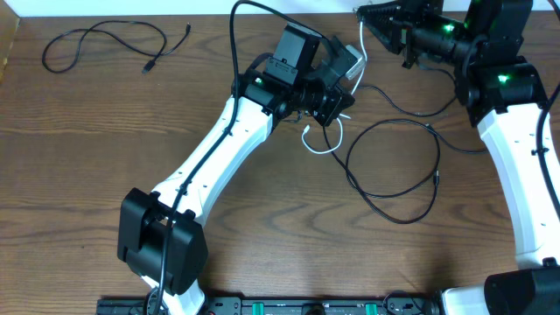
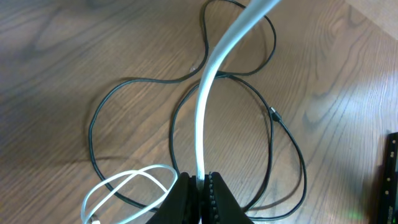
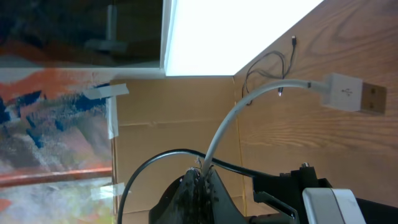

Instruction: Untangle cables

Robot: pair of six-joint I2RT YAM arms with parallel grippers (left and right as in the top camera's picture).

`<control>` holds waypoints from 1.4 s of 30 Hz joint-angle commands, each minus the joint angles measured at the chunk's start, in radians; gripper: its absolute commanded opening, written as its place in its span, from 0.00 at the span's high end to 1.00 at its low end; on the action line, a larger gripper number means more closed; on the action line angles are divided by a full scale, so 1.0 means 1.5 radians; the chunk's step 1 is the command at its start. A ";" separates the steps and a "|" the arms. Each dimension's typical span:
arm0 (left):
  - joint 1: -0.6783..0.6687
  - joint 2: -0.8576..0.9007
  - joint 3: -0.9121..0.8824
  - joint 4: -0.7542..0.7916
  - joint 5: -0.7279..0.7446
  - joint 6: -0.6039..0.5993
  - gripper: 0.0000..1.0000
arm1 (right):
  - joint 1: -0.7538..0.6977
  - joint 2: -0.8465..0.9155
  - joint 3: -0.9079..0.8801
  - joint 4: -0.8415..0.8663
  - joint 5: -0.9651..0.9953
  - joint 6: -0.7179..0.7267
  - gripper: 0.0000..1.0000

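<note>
A short white cable (image 1: pixel 320 144) hangs partly looped above the wooden table and rises between my two grippers. My left gripper (image 1: pixel 339 98) is shut on it; in the left wrist view the white cable (image 2: pixel 200 124) climbs straight out of the closed left gripper (image 2: pixel 200 183), with its loose loop (image 2: pixel 124 183) beside it. My right gripper (image 1: pixel 362 17) is shut on the same white cable (image 3: pixel 224 127) near its USB plug (image 3: pixel 351 93), which juts free. A long thin black cable (image 1: pixel 435 166) sprawls in loops under and right of the left gripper. Another black cable (image 1: pixel 87 37) lies apart at the far left.
The left arm (image 1: pixel 219 149) crosses the table diagonally from its base (image 1: pixel 162 245). The right arm (image 1: pixel 525 157) runs along the right side. A thick black robot cord (image 1: pixel 234 35) arcs above the left wrist. The table's back edge is close behind both grippers.
</note>
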 commanded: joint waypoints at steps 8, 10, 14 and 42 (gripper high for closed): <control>0.062 -0.010 0.006 -0.006 0.051 -0.089 0.93 | -0.070 -0.005 0.001 -0.107 0.028 -0.048 0.74; 0.069 -0.019 0.007 0.000 0.080 -0.089 0.93 | -0.072 -0.005 0.001 -0.121 0.031 -0.078 0.65; 0.082 -0.044 0.011 0.003 0.085 -0.109 0.93 | -0.072 -0.005 0.001 -0.159 0.056 -0.115 0.44; 0.234 -0.193 0.011 0.247 0.040 -0.517 0.93 | -0.070 -0.005 0.001 -0.337 0.156 -0.254 0.32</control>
